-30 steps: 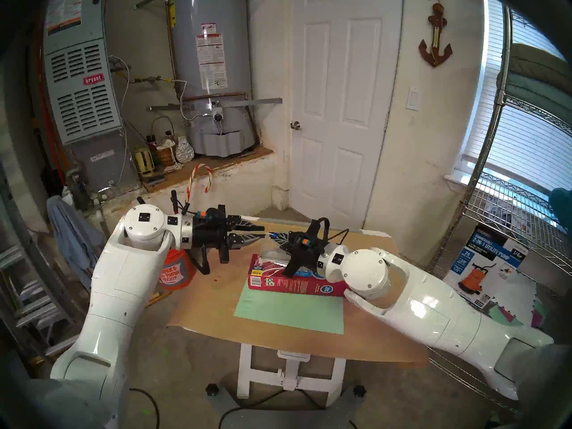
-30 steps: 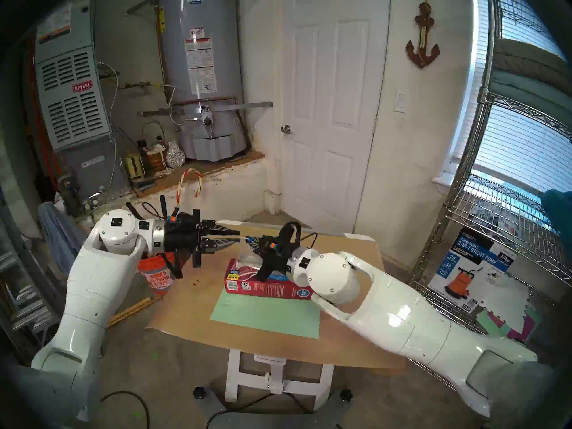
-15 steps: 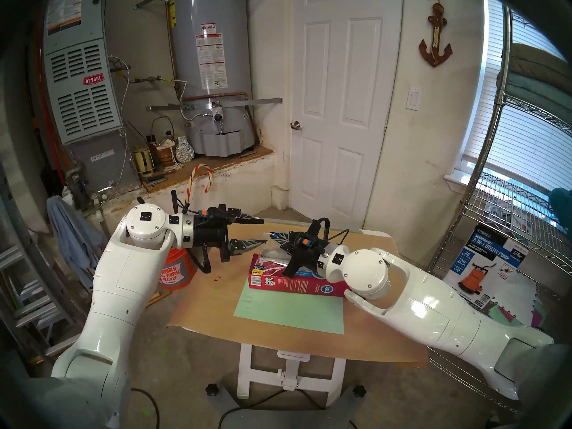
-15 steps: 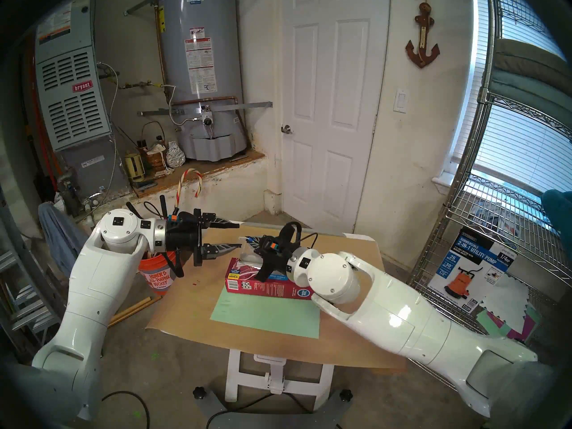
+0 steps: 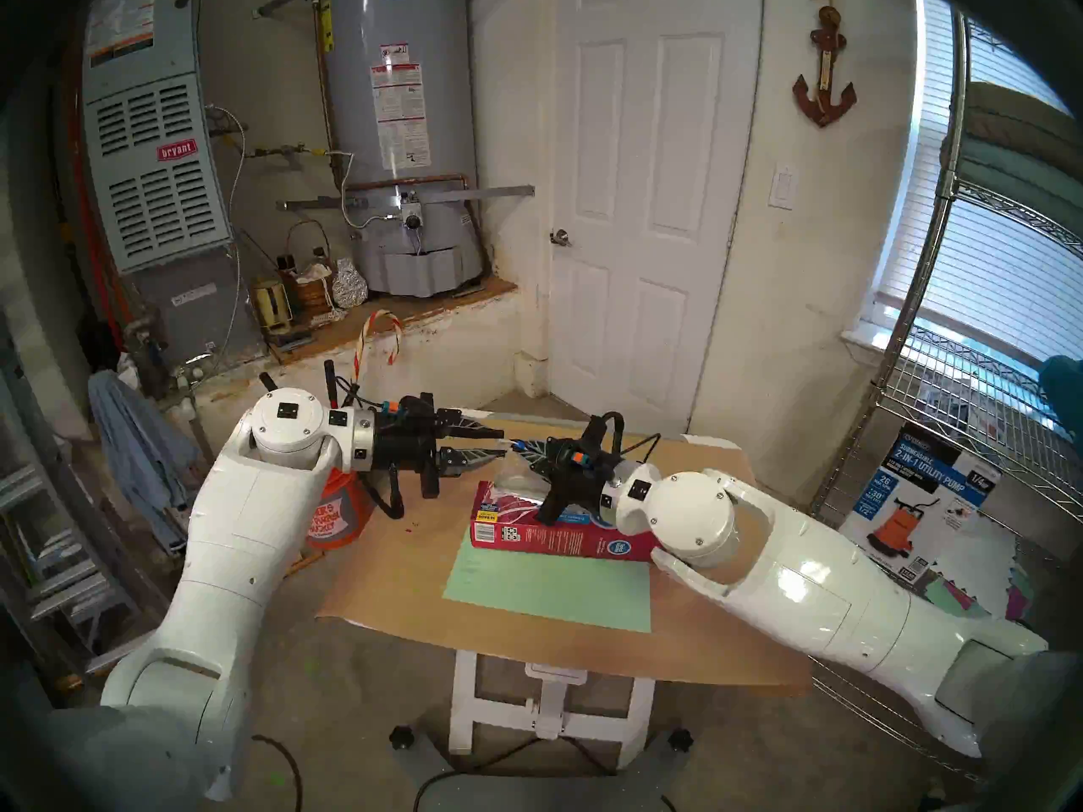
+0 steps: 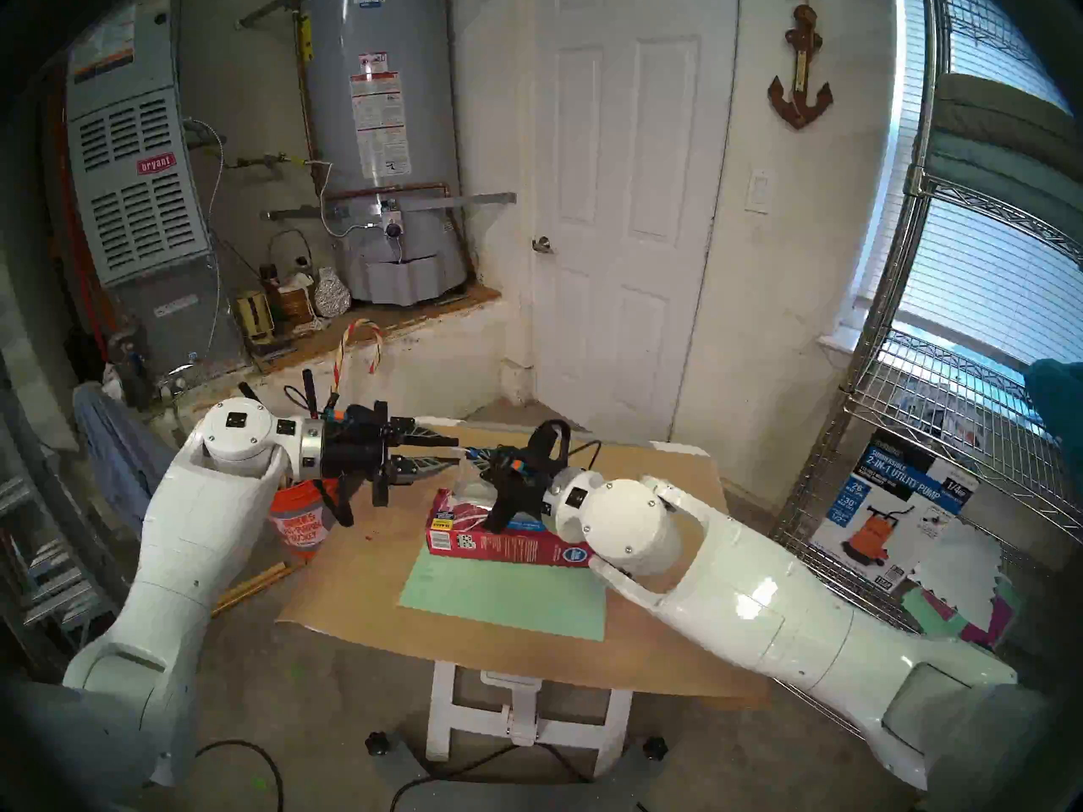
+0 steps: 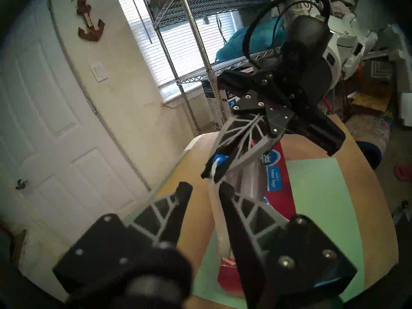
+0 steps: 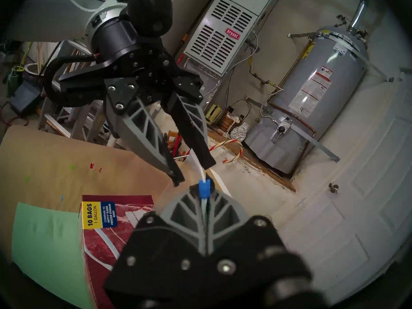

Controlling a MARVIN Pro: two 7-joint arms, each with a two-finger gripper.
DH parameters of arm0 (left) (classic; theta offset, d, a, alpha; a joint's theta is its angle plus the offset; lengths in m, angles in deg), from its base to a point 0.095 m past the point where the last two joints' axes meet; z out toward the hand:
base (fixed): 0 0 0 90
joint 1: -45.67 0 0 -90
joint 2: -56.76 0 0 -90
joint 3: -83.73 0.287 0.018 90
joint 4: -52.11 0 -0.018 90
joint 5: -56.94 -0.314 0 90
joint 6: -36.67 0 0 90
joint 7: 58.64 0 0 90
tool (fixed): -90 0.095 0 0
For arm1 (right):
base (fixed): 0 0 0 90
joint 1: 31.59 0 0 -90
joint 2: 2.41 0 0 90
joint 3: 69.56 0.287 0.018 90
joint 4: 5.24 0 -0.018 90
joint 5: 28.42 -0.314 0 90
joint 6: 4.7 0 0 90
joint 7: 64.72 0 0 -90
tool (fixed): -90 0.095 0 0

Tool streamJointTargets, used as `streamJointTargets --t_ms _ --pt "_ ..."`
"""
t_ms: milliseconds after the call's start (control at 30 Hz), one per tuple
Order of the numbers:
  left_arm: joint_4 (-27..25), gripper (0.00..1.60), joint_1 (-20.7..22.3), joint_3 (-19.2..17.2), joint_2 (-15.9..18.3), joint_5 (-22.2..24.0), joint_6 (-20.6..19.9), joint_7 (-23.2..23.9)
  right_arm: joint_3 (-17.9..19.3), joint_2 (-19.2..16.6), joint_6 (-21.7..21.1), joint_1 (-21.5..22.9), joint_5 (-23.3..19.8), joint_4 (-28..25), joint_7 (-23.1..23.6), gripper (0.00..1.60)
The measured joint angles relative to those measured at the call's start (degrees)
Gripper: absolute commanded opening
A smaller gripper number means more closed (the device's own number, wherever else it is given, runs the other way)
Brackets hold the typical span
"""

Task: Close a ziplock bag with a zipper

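head stereo left shows a small table (image 5: 375,582) covered in brown paper, with a pale green sheet (image 5: 551,588) lying on it and a red box (image 5: 562,538) of freezer bags along the sheet's far edge. behind stand a grey water heater (image 5: 404,131), a furnace (image 5: 152,166) and a white door (image 5: 644,195); an orange bucket (image 5: 337,515) sits on the floor by the table's left side, and a wire shelf (image 5: 967,383) fills the right.

the ziplock bag (image 7: 219,215) hangs above the red box, held up in the air between the two arms (its clear body is hard to make out in the head views). the right gripper (image 8: 204,190) is pressed together on the bag's top edge, with the zipper (image 8: 204,189), a small blue slider on a white strip, sitting right at its fingertips. in the left wrist view the left gripper (image 7: 204,188) has its fingers apart, one on each side of the white strip, just short of the right gripper's tips; one finger lies close against the strip, but i cannot tell whether it touches. the two grippers point at each other, nearly tip to tip.
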Motion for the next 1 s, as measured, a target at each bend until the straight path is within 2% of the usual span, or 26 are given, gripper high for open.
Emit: streamJointTargets --t_ms 67,167,333,367,433,1000 --pt "0.59 1.11 0.43 0.13 -0.12 -0.05 0.26 0.09 -0.01 0.03 0.0 0.0 0.01 0.0 0.0 0.0" --pt "0.96 0.99 0.81 0.18 -0.24 -0.1 0.49 0.18 -0.02 0.08 0.0 0.0 0.05 0.02 0.0 0.0" --pt "1.02 0.92 1.23 0.15 -0.39 -0.13 0.74 0.26 -0.04 0.19 0.0 0.01 0.15 0.12 0.01 0.0" --pt "1.02 0.8 1.32 0.13 -0.42 -0.13 0.79 0.28 -0.04 0.22 0.0 0.02 0.17 0.16 0.02 0.0" --pt "1.02 0.76 1.45 0.1 -0.47 -0.14 0.86 0.29 -0.04 0.29 0.0 0.03 0.2 0.22 0.02 0.0" --pt "1.03 0.68 1.77 0.13 -0.99 -0.43 0.85 0.38 0.01 0.76 0.04 0.09 0.56 0.63 -0.19 0.0"
